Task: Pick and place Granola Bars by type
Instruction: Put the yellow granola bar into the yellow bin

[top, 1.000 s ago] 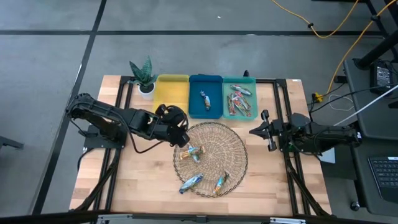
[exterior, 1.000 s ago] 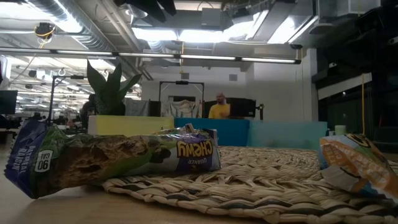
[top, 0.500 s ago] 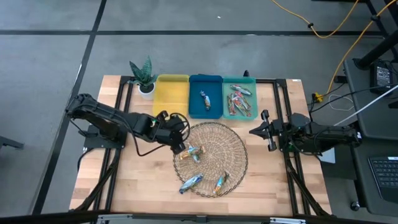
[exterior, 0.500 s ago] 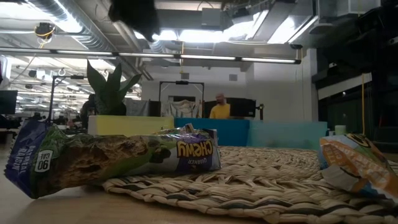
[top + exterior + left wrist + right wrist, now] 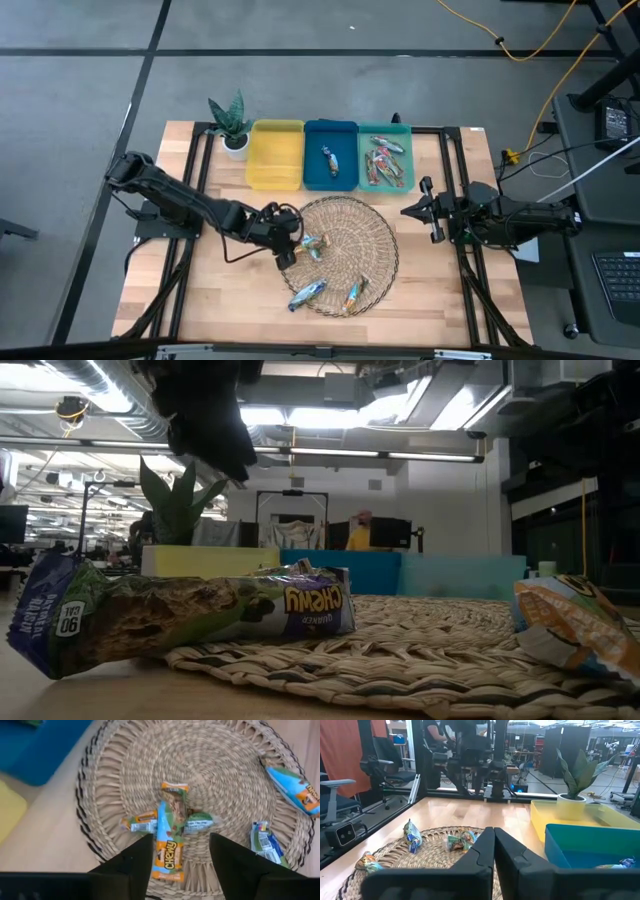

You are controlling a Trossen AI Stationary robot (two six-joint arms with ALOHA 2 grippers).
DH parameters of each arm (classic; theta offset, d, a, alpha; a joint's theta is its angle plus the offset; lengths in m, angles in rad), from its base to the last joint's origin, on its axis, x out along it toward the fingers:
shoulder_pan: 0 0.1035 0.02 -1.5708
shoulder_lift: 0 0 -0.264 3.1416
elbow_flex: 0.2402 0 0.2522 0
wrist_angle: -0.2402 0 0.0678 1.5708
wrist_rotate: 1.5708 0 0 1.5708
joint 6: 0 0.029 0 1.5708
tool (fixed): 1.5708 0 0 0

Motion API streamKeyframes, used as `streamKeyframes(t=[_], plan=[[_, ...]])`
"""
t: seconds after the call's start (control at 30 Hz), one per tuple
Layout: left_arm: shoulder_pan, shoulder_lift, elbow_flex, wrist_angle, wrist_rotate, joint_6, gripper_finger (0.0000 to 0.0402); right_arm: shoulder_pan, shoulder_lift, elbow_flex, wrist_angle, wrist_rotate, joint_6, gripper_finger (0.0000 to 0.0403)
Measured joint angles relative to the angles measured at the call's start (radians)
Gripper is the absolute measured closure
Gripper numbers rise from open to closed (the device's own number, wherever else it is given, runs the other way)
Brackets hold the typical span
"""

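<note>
Right claw [image 5: 493, 851], fingers together, faces granola bars [image 5: 461, 840] on woven mat [image 5: 395, 851].

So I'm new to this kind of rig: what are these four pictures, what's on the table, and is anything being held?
They show two dark robot arms at a wooden table, each ending in a two-finger pincer. One camera looks straight down, one sits at table level, and one rides on each wrist.

On the table is a round woven mat with a few Granola Bars on it. Behind it stand a yellow bin, a blue bin, a teal bin and a small potted plant. The teal bin holds several bars, the blue one a single bar, the yellow none.

The left pincer hangs open above the bars near the mat's middle, holding nothing. The right pincer waits shut and empty beside the mat.
</note>
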Motion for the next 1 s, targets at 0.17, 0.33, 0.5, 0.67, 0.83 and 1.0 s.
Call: streamKeyframes(t=[0.17,0.33,0.5,0.67,0.83,1.0], plan=[[-0.004,0.0,-0.048,0.043,0.015,-0.032,0.0166,0.0,0.0,0.0,0.0,0.0,0.0,0.0389],[-0.004,0.043,-0.052,0.066,0.016,-0.06,0.0123,0.0,0.0,0.0,0.0,0.0,0.0,0.0389],[-0.004,0.136,-0.052,0.124,0.034,-0.126,0.0115,0.0,0.0,0.0,0.0,0.0,0.001,0.0389],[-0.002,0.21,-0.052,0.164,0.008,-0.201,0.0117,0.0,0.0,0.0,0.0,-0.001,0.001,0.0389],[-0.002,0.276,-0.051,0.217,0.007,-0.202,0.0118,0.0,0.0,0.0,-0.001,0.0,0.001,0.0389],[-0.001,0.328,-0.051,0.222,0.014,-0.225,0.012,0.0,0.0,0.0,0.0,0.0,0.001,0.0389]])
